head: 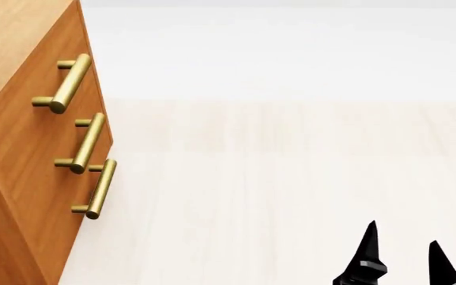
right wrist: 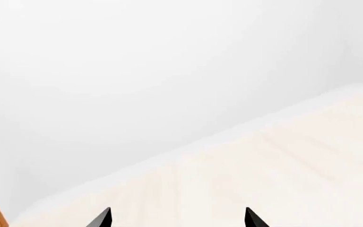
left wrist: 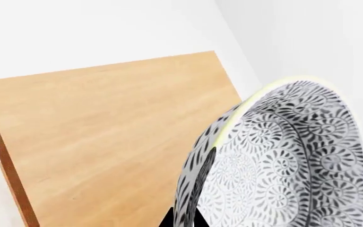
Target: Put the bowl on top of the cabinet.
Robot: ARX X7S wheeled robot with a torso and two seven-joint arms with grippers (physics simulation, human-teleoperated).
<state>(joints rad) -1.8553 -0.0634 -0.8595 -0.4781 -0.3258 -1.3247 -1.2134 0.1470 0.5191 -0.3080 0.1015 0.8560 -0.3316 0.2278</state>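
Bright, even, diffuse light is seen in all three rendered views, with no clear source. Shadows are barely cast. White walls are nearly washed out. Everything is rendered sharp, without blur.

the cabinet [head: 30, 154] front is seen obliquely downward from the head; its top [left wrist: 106, 142] is viewed closely from the left wrist, its edge from the right.

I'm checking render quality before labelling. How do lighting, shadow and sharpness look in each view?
Left wrist view: even, soft light; the bowl fills the near corner, its pattern crisp, cropped by the frame, over the cabinet top. Head view: sharp, with faint highlights on the handles, no hard shadows. Right wrist view: washed-out white wall and pale floor, little contrast; only the right tool tips show.
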